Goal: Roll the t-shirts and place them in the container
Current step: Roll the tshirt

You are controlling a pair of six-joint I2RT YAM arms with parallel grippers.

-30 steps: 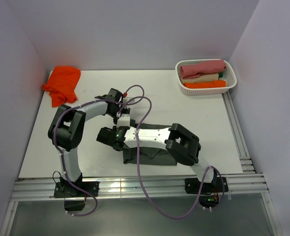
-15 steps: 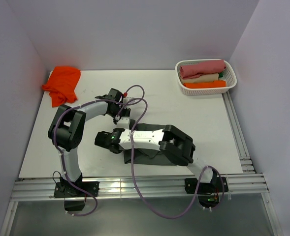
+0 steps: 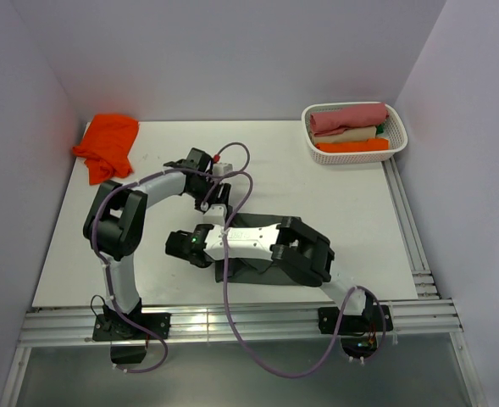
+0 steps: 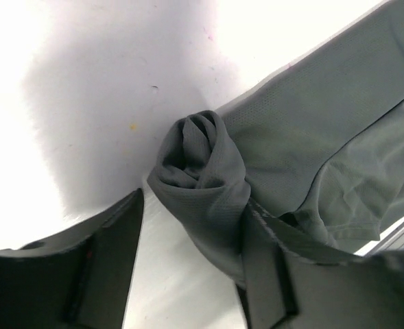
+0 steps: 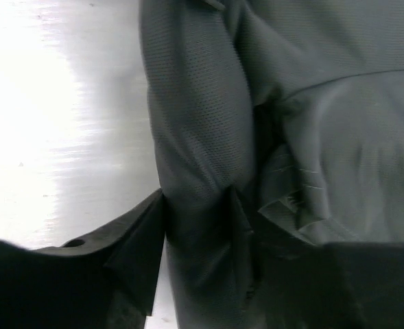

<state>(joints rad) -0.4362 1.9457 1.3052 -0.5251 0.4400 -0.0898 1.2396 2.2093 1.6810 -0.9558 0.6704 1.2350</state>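
Observation:
A dark charcoal-grey t-shirt (image 3: 262, 261) lies at the table's middle front, largely under my right arm, its left edge wound into a roll (image 4: 205, 175). My left gripper (image 4: 191, 205) stands open around the roll's end (image 3: 215, 203); the cloth leans on the right finger (image 4: 277, 267) and a gap shows at the left finger. My right gripper (image 5: 196, 205) is closing on the roll (image 5: 198, 130) further along, at the shirt's left edge (image 3: 191, 246). The orange-red t-shirt (image 3: 107, 144) lies crumpled in the far left corner.
A white basket (image 3: 315, 148) at the far right holds rolled cloths in pink, cream and orange. Walls close in the table on the left, back and right. Metal rails (image 3: 232, 322) run along the front and right edges. Purple cables loop over both arms.
My left gripper has opened and let go of the roll's end. The right arm has slid a little left and nearer, its jaws closing in on the roll.

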